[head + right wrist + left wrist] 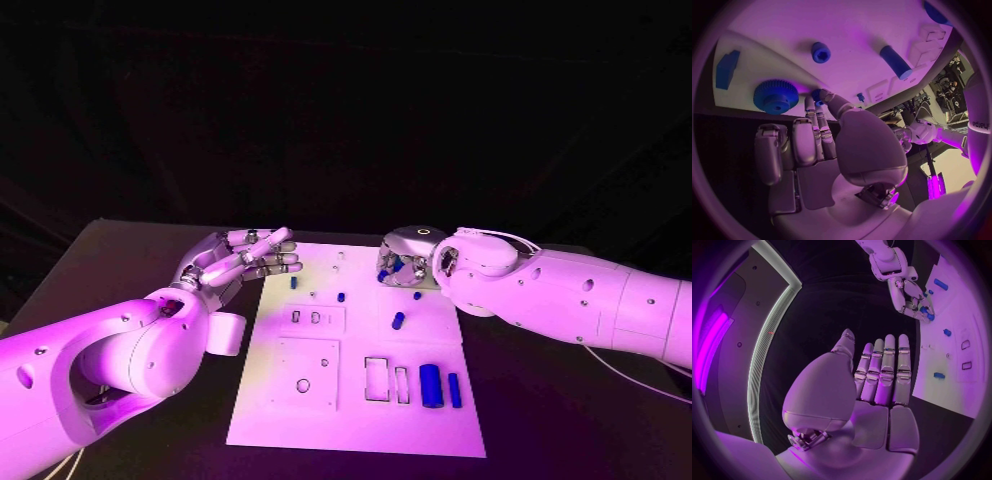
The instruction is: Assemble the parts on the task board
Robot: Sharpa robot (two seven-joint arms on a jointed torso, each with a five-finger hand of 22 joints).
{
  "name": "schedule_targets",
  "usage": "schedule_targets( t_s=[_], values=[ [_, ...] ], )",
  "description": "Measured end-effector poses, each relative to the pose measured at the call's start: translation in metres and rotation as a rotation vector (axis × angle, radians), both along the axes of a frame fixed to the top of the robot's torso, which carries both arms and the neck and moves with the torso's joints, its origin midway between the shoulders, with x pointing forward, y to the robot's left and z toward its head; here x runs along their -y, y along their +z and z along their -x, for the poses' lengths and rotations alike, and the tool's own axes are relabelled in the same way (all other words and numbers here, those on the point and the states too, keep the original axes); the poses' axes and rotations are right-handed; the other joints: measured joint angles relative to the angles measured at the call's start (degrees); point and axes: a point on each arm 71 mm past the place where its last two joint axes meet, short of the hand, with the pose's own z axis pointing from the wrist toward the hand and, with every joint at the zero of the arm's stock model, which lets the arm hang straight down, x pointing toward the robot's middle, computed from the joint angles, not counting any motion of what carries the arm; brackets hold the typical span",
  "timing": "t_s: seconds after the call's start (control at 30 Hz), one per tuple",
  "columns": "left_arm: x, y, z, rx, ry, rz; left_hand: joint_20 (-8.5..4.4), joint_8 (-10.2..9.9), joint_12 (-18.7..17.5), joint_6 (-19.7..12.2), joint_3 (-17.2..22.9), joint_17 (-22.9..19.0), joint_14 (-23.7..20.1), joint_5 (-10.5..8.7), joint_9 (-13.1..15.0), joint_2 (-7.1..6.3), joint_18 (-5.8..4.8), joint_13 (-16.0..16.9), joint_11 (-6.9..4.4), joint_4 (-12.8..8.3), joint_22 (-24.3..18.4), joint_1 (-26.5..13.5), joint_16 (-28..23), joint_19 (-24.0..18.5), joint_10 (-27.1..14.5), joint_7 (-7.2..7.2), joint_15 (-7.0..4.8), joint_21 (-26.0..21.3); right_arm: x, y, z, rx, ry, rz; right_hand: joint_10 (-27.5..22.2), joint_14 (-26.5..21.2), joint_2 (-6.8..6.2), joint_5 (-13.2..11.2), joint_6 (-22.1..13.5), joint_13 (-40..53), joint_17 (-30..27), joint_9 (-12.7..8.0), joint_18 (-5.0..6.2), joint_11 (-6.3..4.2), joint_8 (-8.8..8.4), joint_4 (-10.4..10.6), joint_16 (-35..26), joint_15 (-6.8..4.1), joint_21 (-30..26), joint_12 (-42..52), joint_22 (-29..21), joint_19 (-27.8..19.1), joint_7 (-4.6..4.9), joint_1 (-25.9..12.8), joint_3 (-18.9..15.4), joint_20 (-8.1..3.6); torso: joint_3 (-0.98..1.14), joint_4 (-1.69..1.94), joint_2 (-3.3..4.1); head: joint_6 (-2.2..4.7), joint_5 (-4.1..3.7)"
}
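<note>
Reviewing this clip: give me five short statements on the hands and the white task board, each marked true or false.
1. The left hand holds a blue part. False: it holds nothing, with its fingers straight and apart.
2. The right hand is at the far edge of the white task board, with its fingertips on a small blue peg. True.
3. A blue toothed gear lies on the board close to the right hand. True.
4. The two long blue cylinders lie at the board's far left corner. False: they lie near its right edge, on the near half.
5. The left hand rests on the middle of the board. False: it is at the board's far left edge.
</note>
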Motion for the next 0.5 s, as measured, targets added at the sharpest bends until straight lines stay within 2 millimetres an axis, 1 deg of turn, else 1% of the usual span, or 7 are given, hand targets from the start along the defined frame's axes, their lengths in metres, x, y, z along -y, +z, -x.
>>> schedule_targets(
  t_s=[0.1, 0.2, 0.33, 0.4, 0.5],
  values=[
    [0.0, 0.0, 0.0, 0.0, 0.0, 0.0, 0.0, 0.0, -0.04, 0.0, 0.0, 0.0, 0.0, 0.0, 0.0, 0.0, 0.0, 0.0, 0.0, 0.0, 0.0, 0.0, -0.01, 0.0, 0.0, 0.0, 0.0, 0.0, 0.0, 0.0, 0.001, 0.001, 0.0, -0.008, 0.3, 0.0, 0.0, -0.14, 0.27, 0.24, 0.04, 0.33, 0.0, -0.29, 0.0, 0.05, 0.0, 0.0, 0.14, 0.27, 0.0, 0.0, -0.08, 0.0, 0.05, 0.0, -0.02, -0.01, -0.01, -0.05, 0.02],
    [0.0, 0.0, 0.0, -0.001, 0.0, -0.001, 0.0, 0.0, -0.26, 0.0, 0.0, 0.07, 0.0, 0.0, 0.0, 0.0, 0.0, 0.0, 0.0, 0.0, 0.0, 0.0, -0.24, 0.0, 0.0, 0.0, 0.0, 0.0, 0.0, 0.001, 0.002, 0.005, 0.0, -0.021, 0.3, 0.0, 0.0, -0.15, 0.27, 0.33, 0.03, 0.37, 0.0, -0.29, 0.0, 0.23, 0.0, 0.0, 0.43, 0.28, -0.01, 0.0, -0.09, 0.0, 0.23, 0.0, -0.02, -0.01, -0.02, -0.02, 0.02],
    [0.0, 0.0, 0.0, -0.002, 0.001, -0.001, 0.0, 0.0, -0.26, 0.0, 0.0, 0.07, 0.0, 0.0, 0.0, 0.0, 0.0, 0.0, 0.0, 0.0, 0.0, 0.0, -0.24, 0.0, 0.0, 0.0, 0.0, 0.0, -0.001, 0.006, 0.003, 0.023, -0.001, -0.046, 0.81, -0.14, 0.0, -0.2, 0.49, 0.32, 0.03, 0.44, 0.0, -0.4, 0.22, 0.25, 0.0, -0.14, 0.81, 0.28, -0.01, 0.01, -0.31, 0.0, 0.24, -0.01, -0.09, 0.0, -0.08, 0.27, 0.02],
    [-0.001, 0.0, -0.001, -0.002, 0.002, -0.002, 0.0, 0.0, -0.26, 0.0, 0.0, 0.07, 0.0, 0.0, 0.0, 0.0, 0.0, 0.0, 0.0, 0.0, 0.0, 0.0, -0.24, 0.0, 0.0, 0.0, 0.0, 0.0, -0.002, 0.011, 0.002, 0.043, -0.004, -0.063, 1.21, -0.04, 0.0, 0.29, 0.49, 0.32, -0.02, 0.57, 0.0, -0.37, 0.22, 0.39, 0.18, -0.39, 0.81, 0.26, -0.01, 0.21, -0.31, 0.0, 0.39, -0.21, -0.09, 0.01, -0.08, 0.46, 0.02],
    [-0.001, 0.0, -0.001, -0.003, 0.003, -0.003, 0.0, -0.29, -0.26, 0.0, 0.0, 0.06, 0.0, 0.0, 0.01, 0.32, -0.01, 0.0, 0.0, 0.0, 0.0, 0.32, -0.24, 0.0, 0.0, 0.0, 0.0, 0.0, -0.007, 0.017, -0.001, 0.07, -0.007, -0.084, 1.33, 0.0, 0.0, 0.65, 0.49, 0.35, -0.02, 0.75, 0.01, -0.49, 0.23, 0.31, 0.27, -0.43, 0.81, 0.23, -0.01, 0.21, -0.3, 0.0, 0.61, -0.21, -0.1, 0.04, -0.07, 0.71, 0.02]
  ],
)
